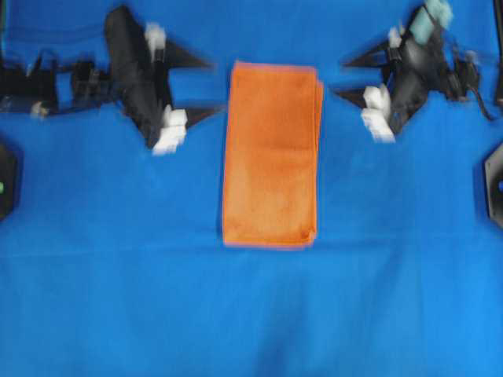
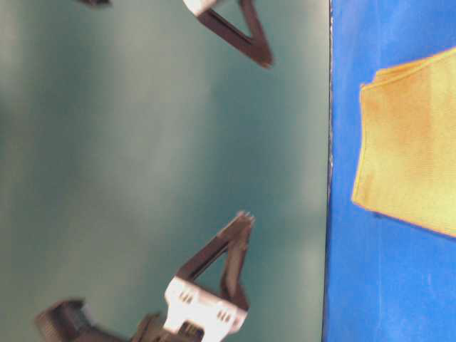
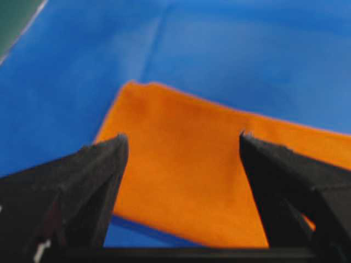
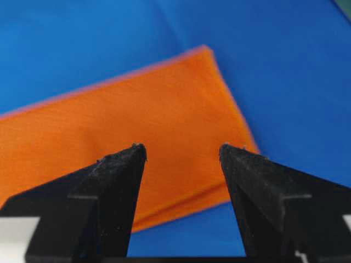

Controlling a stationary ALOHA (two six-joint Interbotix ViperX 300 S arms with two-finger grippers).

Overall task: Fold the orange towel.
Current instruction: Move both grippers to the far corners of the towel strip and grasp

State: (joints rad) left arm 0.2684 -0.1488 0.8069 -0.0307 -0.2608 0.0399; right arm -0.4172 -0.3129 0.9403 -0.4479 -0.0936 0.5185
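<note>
The orange towel (image 1: 272, 157) lies flat on the blue cloth as a tall rectangle, with doubled layers showing along its right edge. My left gripper (image 1: 214, 86) hovers just left of the towel's top left corner, open with nothing between its fingers. My right gripper (image 1: 342, 77) hovers just right of the top right corner, also open and empty. In the left wrist view the towel (image 3: 186, 181) fills the gap of the left gripper (image 3: 184, 136). In the right wrist view the towel's (image 4: 137, 120) folded edge lies below the right gripper (image 4: 182, 147). The towel (image 2: 413, 157) also shows in the table-level view.
A large blue cloth (image 1: 251, 314) covers the whole table. Dark fixtures sit at the left edge (image 1: 5, 182) and right edge (image 1: 495, 187). A green surface (image 2: 142, 142) lies beyond the cloth's border in the table-level view.
</note>
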